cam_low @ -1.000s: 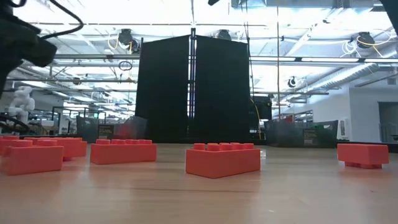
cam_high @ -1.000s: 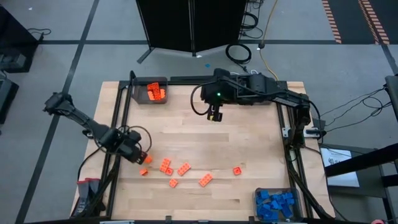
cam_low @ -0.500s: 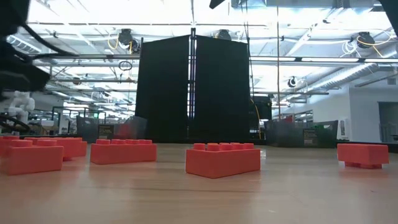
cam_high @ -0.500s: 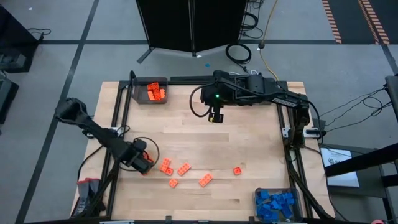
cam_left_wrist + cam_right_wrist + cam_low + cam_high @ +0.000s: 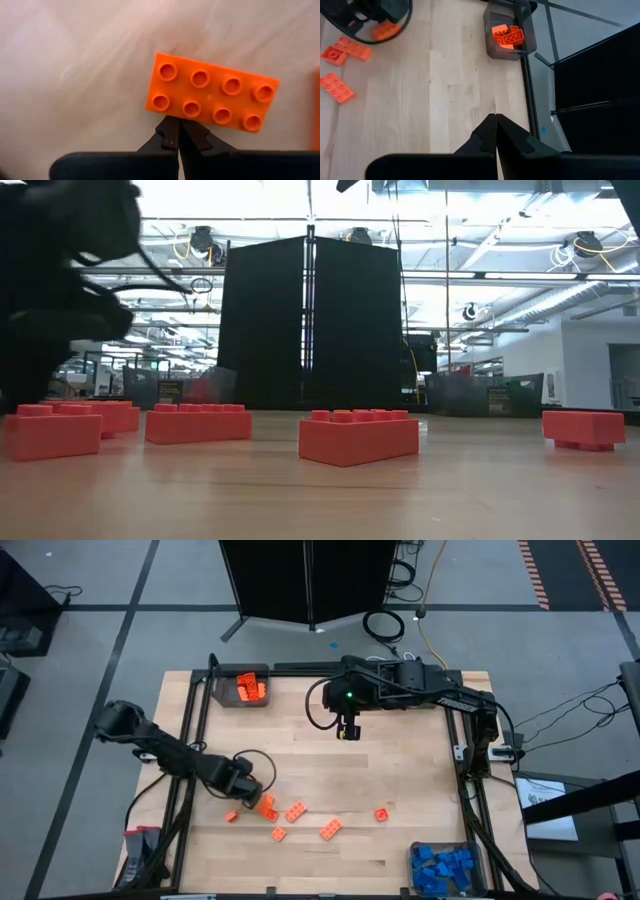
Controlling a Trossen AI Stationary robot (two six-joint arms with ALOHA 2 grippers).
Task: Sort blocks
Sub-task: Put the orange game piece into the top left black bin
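Note:
Several orange blocks lie flat on the wooden table near its near-left part, among them an oblong one (image 5: pixel 266 805) (image 5: pixel 212 92) and others (image 5: pixel 296 811) (image 5: pixel 330 829) (image 5: pixel 381 814). My left gripper (image 5: pixel 255 798) (image 5: pixel 179 134) is shut, points down and stands low at that oblong block's long side. My right gripper (image 5: pixel 346 730) (image 5: pixel 496 120) is shut with nothing in it, high over the table's far middle. My left gripper's shut fingertips (image 5: pixel 170 131) stand from above at the middle of one long side (image 5: pixel 187 111) of the oblong orange block, which lies flat, studs up. Whether they touch it, I cannot tell.
A clear grey bin (image 5: pixel 250 688) (image 5: pixel 509 35) with orange blocks stands at the far left corner. Another bin (image 5: pixel 443 868) with blue blocks stands at the near right corner. A black frame (image 5: pixel 195 730) edges the table. Bare wood lies between the grippers.
My left gripper has sunk toward the table and gone toward the table's right edge, staying shut. The oblong block at it has moved right and toward the far side; the other blocks lie where they were.

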